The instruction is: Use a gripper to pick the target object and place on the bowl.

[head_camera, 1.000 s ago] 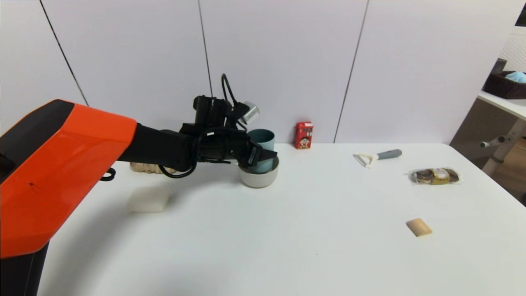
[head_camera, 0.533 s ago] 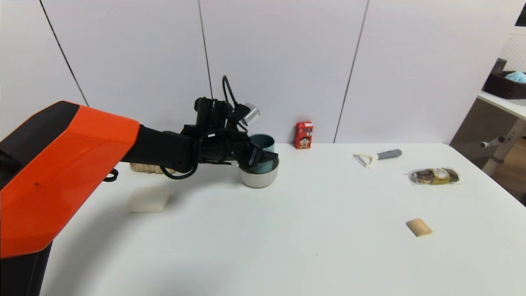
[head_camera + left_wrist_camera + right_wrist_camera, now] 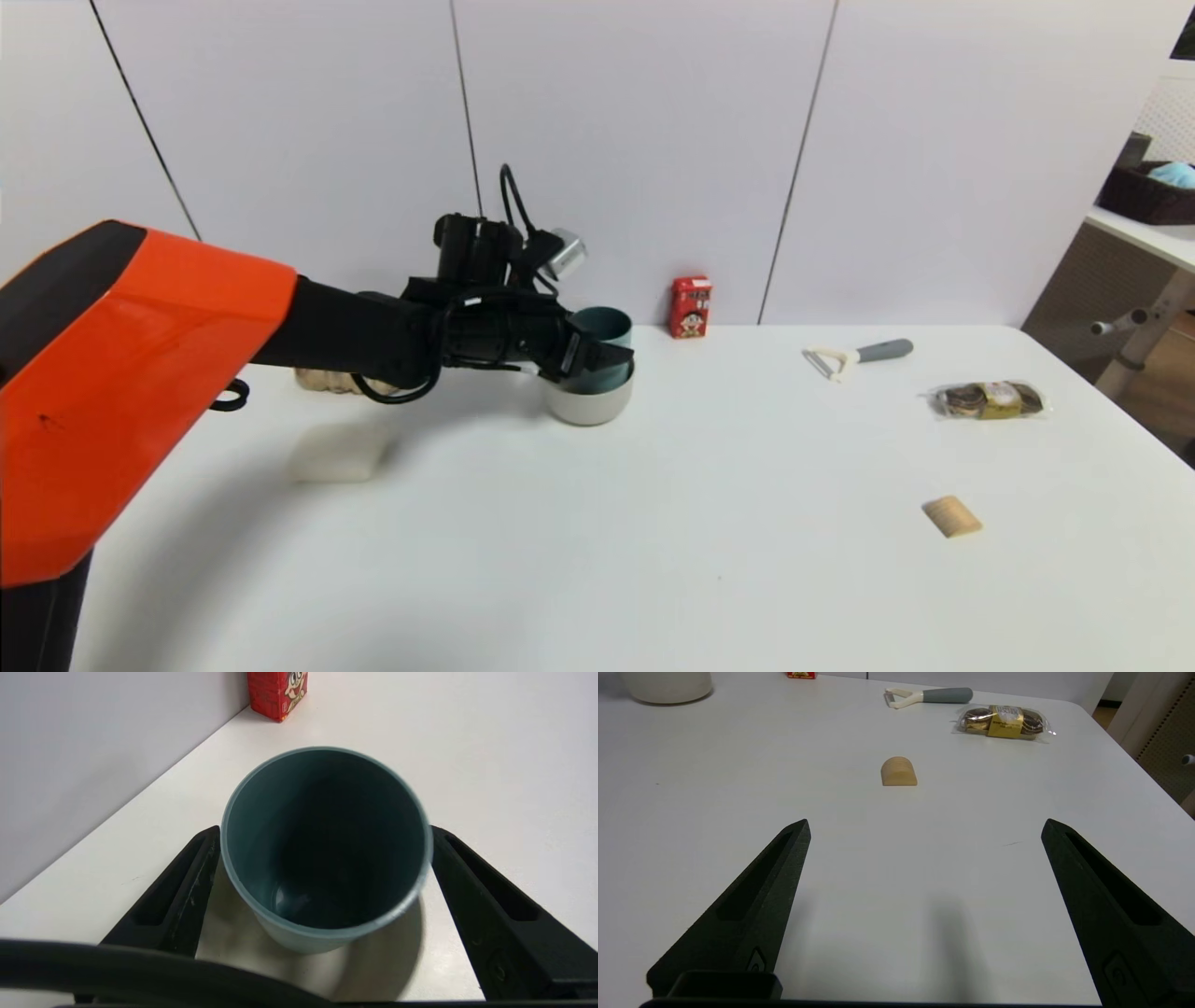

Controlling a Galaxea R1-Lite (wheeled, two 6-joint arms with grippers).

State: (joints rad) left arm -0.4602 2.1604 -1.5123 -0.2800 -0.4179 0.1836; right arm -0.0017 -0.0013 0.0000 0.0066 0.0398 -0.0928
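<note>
Head view: the muted teal-blue plastic cup (image 3: 602, 347), handleless and slightly tapered, stands upright inside the small round light grey-beige matte bowl (image 3: 589, 403), its rim rising well above the bowl's rim, so the placement appears essentially done. The left claw (image 3: 607, 357), black and two-fingered on a black-and-orange arm, sits around the cup; in the left wrist view its pointed fingers (image 3: 187, 891) flank the cup (image 3: 322, 844) on both sides, close against the wall near the rim, and whether they grip it or have let go cannot be told. What seems left is to release, if not yet released, and draw the arm clear without tipping the cup. The cup is smooth, thin-walled and darker teal inside; the bowl has plain, unglossy sides and is wider and shorter than the cup. The white surface (image 3: 653, 523) is flat and matte. Beyond the bowl stands a small red carton (image 3: 690, 306). In the right wrist view the right claw (image 3: 924, 896) hangs idle above the surface with its fingers wide apart, well away from the bowl.
</note>
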